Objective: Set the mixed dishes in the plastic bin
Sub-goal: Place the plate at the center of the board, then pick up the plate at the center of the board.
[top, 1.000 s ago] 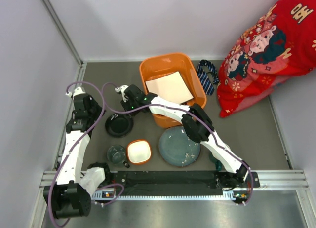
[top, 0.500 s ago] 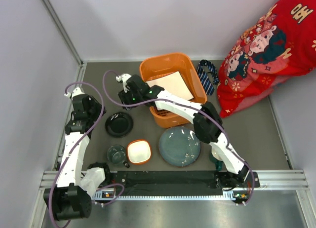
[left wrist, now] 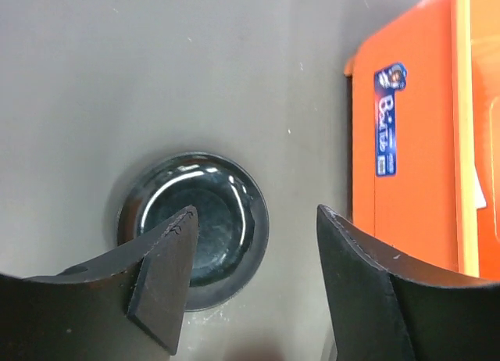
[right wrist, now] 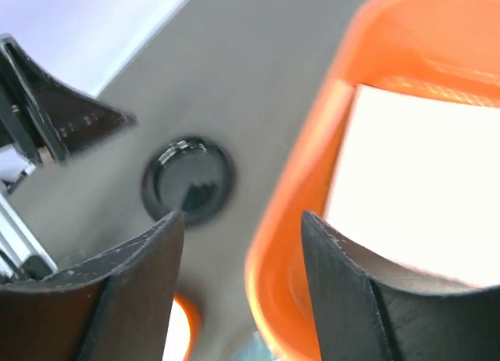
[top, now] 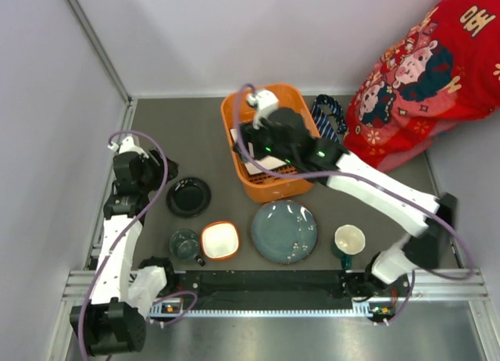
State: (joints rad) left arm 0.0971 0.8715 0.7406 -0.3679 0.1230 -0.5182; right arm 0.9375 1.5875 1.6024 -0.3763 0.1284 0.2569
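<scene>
The orange plastic bin (top: 269,191) stands at the back centre, with a white square plate (top: 256,168) lying inside it. My right gripper (top: 248,146) hovers open over the bin's left rim (right wrist: 312,189), beside the white plate (right wrist: 422,173), holding nothing. My left gripper (top: 166,172) hangs open well above the table near a small black saucer (top: 188,197), and its fingers (left wrist: 168,275) are empty. On the table in front sit a dark teal cup (top: 184,244), an orange bowl (top: 220,240), a blue-grey plate (top: 284,231) and a cream mug (top: 349,241).
A striped blue necktie (top: 328,119) lies to the right of the bin, beside a red patterned cloth (top: 422,72). Grey walls close in the left and back. The bin's side wall (left wrist: 406,142) stands close to the right of the black saucer (left wrist: 223,220).
My right arm has swung from beside the black saucer to over the bin, uncovering the cream mug. Both grippers have opened. The saucer has stayed on the table.
</scene>
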